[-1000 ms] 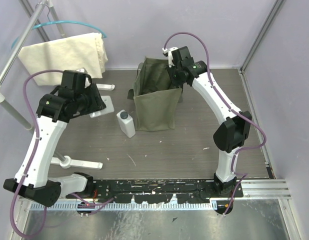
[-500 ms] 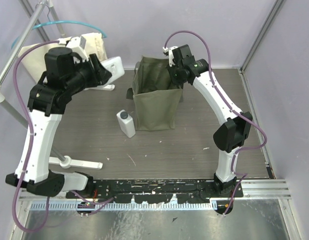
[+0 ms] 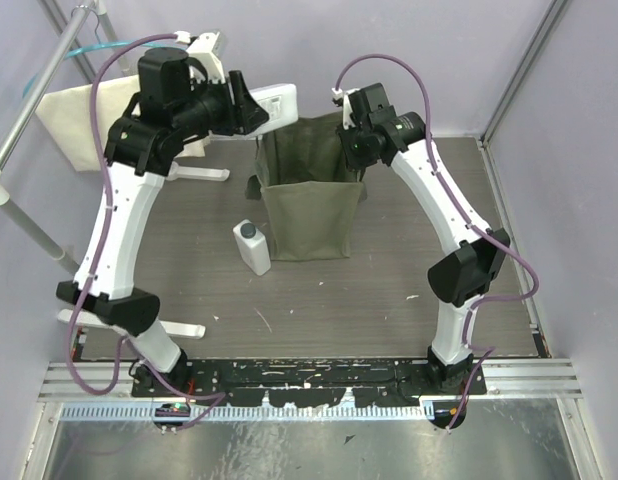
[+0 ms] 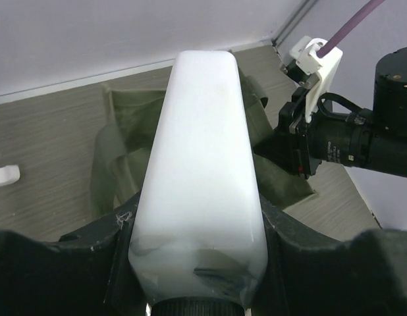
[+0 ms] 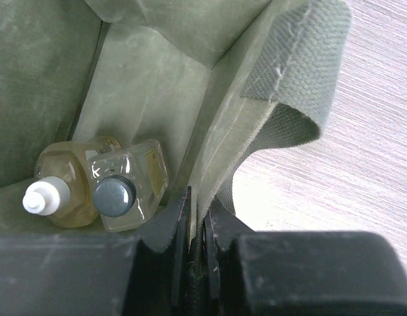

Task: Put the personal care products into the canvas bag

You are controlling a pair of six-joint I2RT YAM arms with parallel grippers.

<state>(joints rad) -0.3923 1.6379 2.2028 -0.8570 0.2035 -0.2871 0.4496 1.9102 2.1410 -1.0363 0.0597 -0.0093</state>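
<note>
The olive-green canvas bag [image 3: 309, 205] stands open at the table's middle back. My left gripper [image 3: 257, 108] is shut on a white rectangular bottle [image 3: 272, 104], held level above the bag's left rim; it fills the left wrist view [image 4: 203, 164], cap toward the camera. My right gripper [image 3: 354, 160] is shut on the bag's right rim [image 5: 213, 197]. Two clear amber bottles lie inside the bag, one white-capped [image 5: 49, 191] and one dark-capped [image 5: 128, 187]. A second white bottle with a dark cap [image 3: 253, 247] stands on the table left of the bag.
A cream cloth [image 3: 84, 120] hangs from a teal hanger at the back left on a metal rack [image 3: 34, 90]. White rack feet [image 3: 169, 327] lie on the table at left. Walls close the back and right side.
My left arm has lifted the white bottle from the left of the table up and rightward to above the bag's left rim. My right gripper has stayed on the bag rim.
</note>
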